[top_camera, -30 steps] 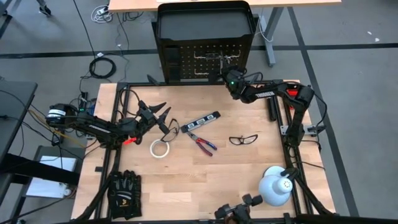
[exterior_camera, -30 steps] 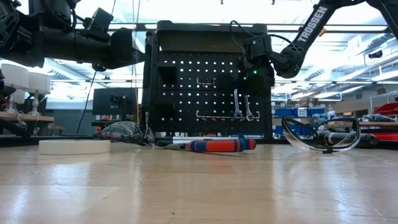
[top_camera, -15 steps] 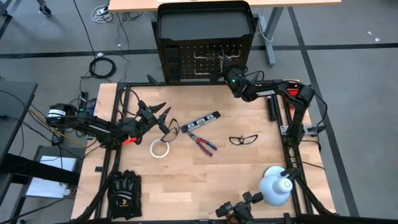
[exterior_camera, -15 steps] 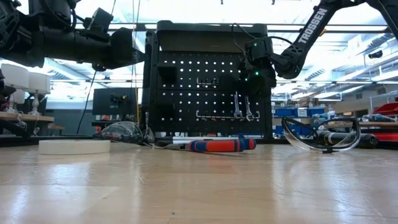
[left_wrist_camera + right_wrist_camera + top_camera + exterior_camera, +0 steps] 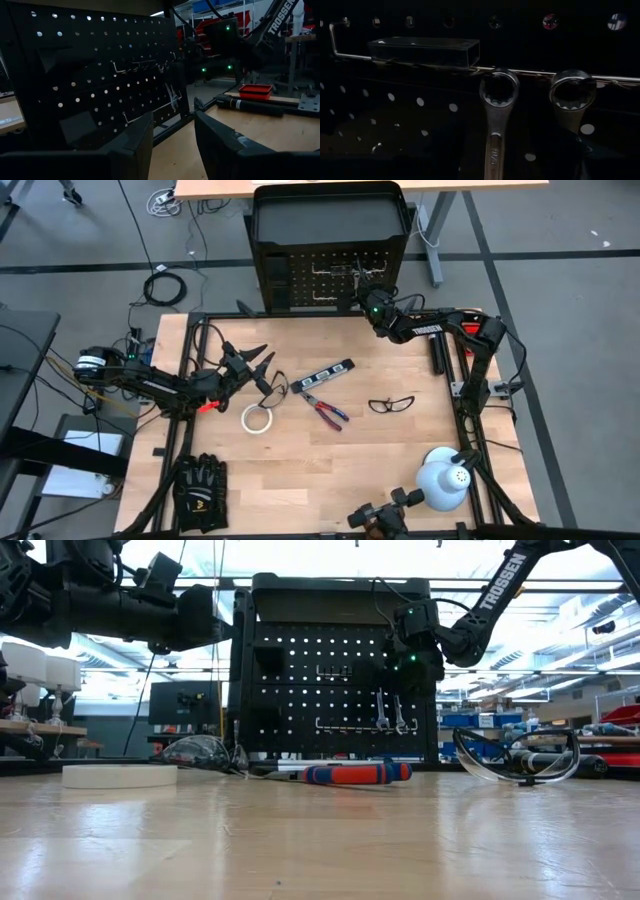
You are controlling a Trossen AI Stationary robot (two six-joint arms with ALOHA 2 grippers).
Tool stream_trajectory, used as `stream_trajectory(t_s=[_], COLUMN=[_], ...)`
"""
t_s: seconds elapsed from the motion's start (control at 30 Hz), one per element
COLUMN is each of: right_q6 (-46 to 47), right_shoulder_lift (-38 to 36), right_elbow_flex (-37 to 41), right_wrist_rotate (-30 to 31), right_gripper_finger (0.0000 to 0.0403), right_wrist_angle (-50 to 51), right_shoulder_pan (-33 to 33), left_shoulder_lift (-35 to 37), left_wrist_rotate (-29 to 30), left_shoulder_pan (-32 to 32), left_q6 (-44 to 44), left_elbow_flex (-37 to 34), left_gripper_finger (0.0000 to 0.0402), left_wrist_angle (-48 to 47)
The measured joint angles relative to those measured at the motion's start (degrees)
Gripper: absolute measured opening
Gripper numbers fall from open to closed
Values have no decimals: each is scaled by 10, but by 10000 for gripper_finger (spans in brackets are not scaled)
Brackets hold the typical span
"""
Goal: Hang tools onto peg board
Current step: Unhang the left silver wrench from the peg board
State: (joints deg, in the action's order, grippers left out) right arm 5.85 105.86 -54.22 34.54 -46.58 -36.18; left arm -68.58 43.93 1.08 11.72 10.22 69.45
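Note:
Two silver wrenches (image 5: 496, 125) (image 5: 571, 97) hang by their ring ends from a pale hook rail (image 5: 530, 73) on the black peg board (image 5: 300, 285). My right gripper (image 5: 364, 290) stands level right in front of them, open; one dark finger (image 5: 577, 155) covers the right wrench's shaft, and I cannot tell whether it touches. On the table lie the red-handled pliers (image 5: 323, 409), the white tape roll (image 5: 257, 418), the level bar (image 5: 322, 375) and the glasses (image 5: 391, 404). My left gripper (image 5: 262, 368) waits open above the table's left side.
Black gloves (image 5: 200, 490) lie at the near left corner and a white dome lamp (image 5: 443, 483) at the near right. A black tube (image 5: 438, 355) and a small red box (image 5: 255, 91) sit by the right edge. A dark bin (image 5: 422, 50) hangs beside the wrenches.

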Motion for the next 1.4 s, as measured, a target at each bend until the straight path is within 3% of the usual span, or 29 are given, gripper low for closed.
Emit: stream_trajectory(t_s=[0.2,0.97,1.4], right_q6=[0,5,6], right_shoulder_lift=[0,-1,-2], right_elbow_flex=[0,-1,-1], right_wrist_rotate=[3,5,3], right_gripper_finger=[210,45,43], right_wrist_angle=[4,26,27], right_shoulder_pan=[0,0,0], left_shoulder_lift=[0,0,0], left_wrist_rotate=[0,0,0], left_shoulder_pan=[0,0,0], left_q6=[0,0,0], left_elbow_flex=[0,0,0], left_gripper_finger=[144,144,144], left_wrist_angle=[0,-2,-7])
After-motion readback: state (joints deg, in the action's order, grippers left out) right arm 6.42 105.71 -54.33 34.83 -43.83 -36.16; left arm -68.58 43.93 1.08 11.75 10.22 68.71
